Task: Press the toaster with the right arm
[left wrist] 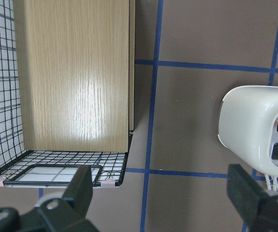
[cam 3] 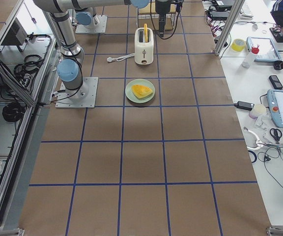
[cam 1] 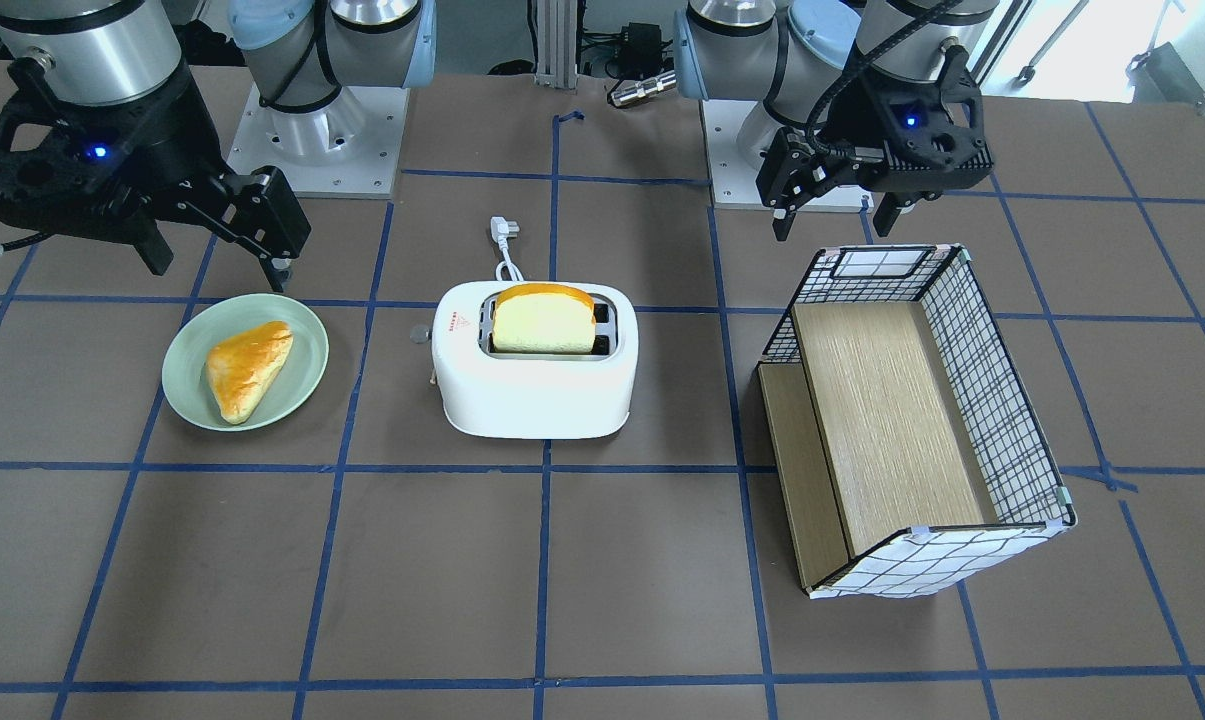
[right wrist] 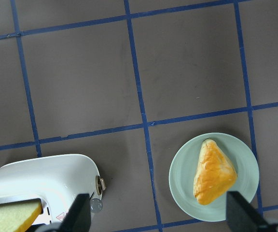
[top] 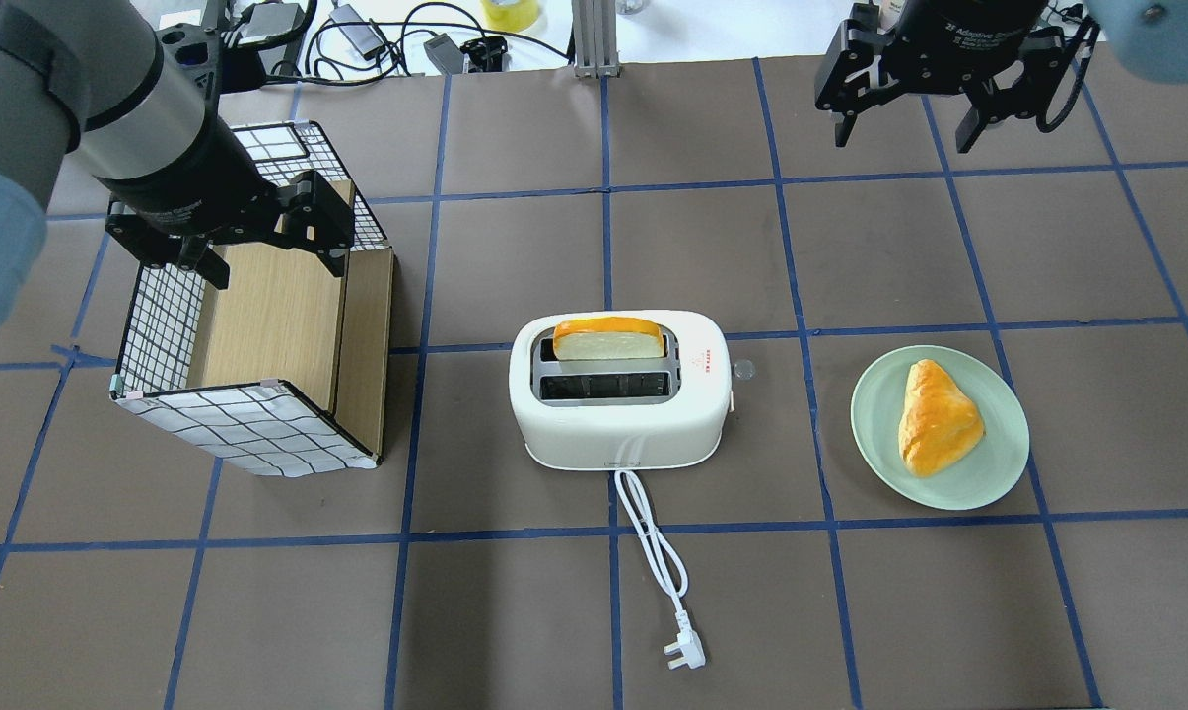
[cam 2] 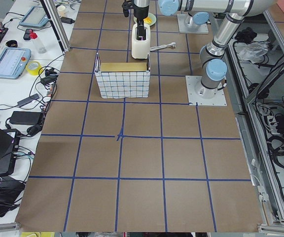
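Observation:
The white toaster (cam 1: 537,390) (top: 618,424) stands mid-table with a slice of bread (top: 608,340) upright in one slot. Its grey lever knob (top: 743,370) (cam 1: 420,335) sticks out of the end facing the plate and is up. My right gripper (top: 904,138) (cam 1: 217,265) is open and empty, hanging high over the table beyond the plate, apart from the toaster. In the right wrist view the toaster (right wrist: 42,179) and knob (right wrist: 96,205) lie at the lower left by the left finger. My left gripper (top: 273,266) (left wrist: 163,193) is open above the box.
A green plate (top: 874,414) (right wrist: 182,174) with a pastry (top: 937,417) lies on my right side of the toaster. A grid-patterned box (top: 248,429) (cam 1: 992,400) with a wood lining stands on my left side. The toaster's white cord and plug (top: 682,651) trail toward me.

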You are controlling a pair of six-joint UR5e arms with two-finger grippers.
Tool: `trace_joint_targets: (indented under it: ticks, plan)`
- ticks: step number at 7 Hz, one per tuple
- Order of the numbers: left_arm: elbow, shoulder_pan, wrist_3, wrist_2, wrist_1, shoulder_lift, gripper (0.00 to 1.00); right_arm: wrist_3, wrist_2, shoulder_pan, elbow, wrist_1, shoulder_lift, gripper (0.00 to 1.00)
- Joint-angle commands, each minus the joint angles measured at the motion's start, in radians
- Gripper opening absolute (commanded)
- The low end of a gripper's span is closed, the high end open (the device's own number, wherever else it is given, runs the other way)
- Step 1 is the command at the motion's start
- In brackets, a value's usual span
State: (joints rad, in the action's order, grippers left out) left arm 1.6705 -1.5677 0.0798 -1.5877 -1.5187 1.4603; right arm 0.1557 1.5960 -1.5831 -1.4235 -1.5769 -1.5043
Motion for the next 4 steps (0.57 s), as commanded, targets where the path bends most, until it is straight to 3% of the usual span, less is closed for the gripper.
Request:
trace_joint_targets:
  ticks: [1, 4]
  plan:
    - [0.0, 0.0, 0.0, 0.0, 0.0, 0.0, 1.0, 0.002, -0.001, -0.002, 0.0, 0.0, -0.001, 1.0]
    - [0.0, 0.0, 0.0, 0.0, 0.0, 0.0, 1.0, 0.001, -0.001, -0.002, -0.002, 0.0, 0.001, 0.99]
